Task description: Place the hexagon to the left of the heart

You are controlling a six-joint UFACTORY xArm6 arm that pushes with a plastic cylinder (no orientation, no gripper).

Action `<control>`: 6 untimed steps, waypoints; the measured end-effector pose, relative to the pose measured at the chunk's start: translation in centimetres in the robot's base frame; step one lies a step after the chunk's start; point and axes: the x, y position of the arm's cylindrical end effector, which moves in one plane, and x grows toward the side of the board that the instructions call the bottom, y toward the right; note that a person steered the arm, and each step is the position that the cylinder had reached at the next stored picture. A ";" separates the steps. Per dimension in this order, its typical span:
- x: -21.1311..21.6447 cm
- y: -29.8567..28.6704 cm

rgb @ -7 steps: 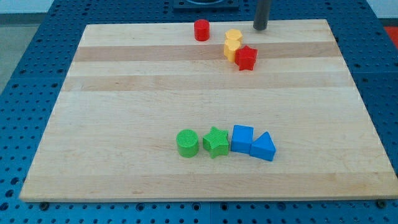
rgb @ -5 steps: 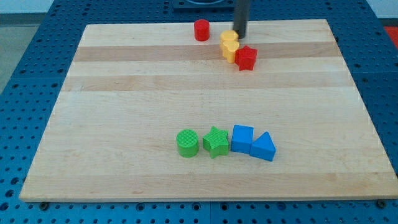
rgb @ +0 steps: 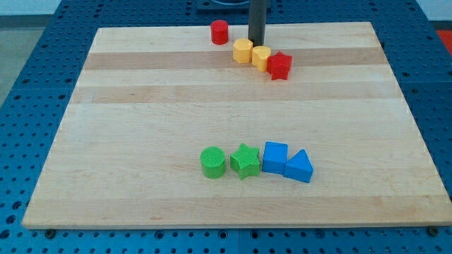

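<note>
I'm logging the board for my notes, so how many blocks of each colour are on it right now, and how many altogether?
Red: 2, the red cylinder and red star
Yellow: 2, the yellow hexagon and yellow heart
Green: 2, the green cylinder and green star
Blue: 2, the blue cube and blue triangle
Total: 8

We are showing only a straight, dark grey rod, round in section and plain along its length, with no markings, screws or cables visible on it. My tip point(rgb: 256, 41) is ending blunt and flat, the same dark colour throughout.
</note>
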 end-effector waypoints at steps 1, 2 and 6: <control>2.3 0.0; 1.9 0.0; 1.8 -6.4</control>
